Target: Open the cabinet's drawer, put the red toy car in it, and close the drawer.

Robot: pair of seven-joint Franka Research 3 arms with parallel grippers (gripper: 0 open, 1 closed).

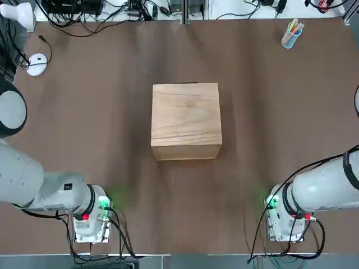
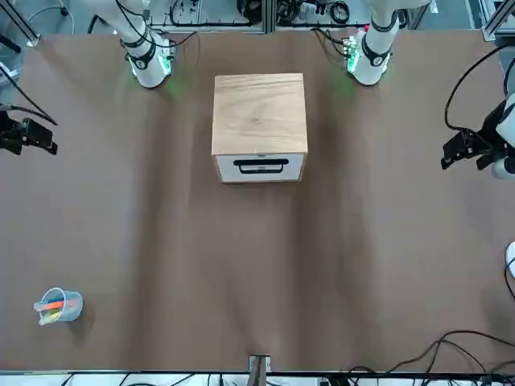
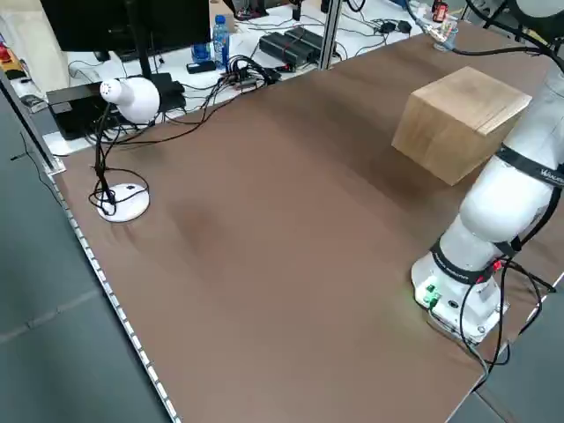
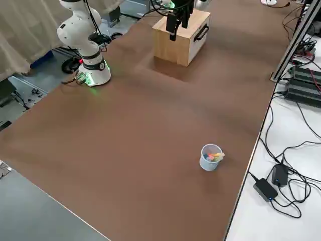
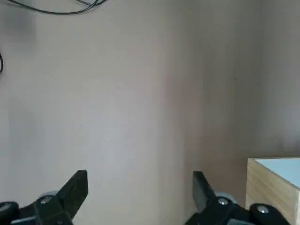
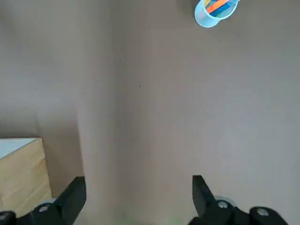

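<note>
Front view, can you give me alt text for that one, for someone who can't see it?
A light wooden cabinet stands on a brown table, its white-fronted drawer closed, black handle facing the camera. Robot arms reach in from behind; a blue cup of colored pens stands at front left.

A light-blue cup (image 2: pixel 71 305) holding colourful markers (image 2: pixel 55 305) stands on the brown table (image 2: pixel 201 265), near its far right corner. Toward the far left corner sits a white round base (image 3: pixel 124 203) with cables over it. Beyond the far edge are a black monitor (image 3: pixel 123 22) and a blue-labelled bottle (image 3: pixel 220 41).
</note>
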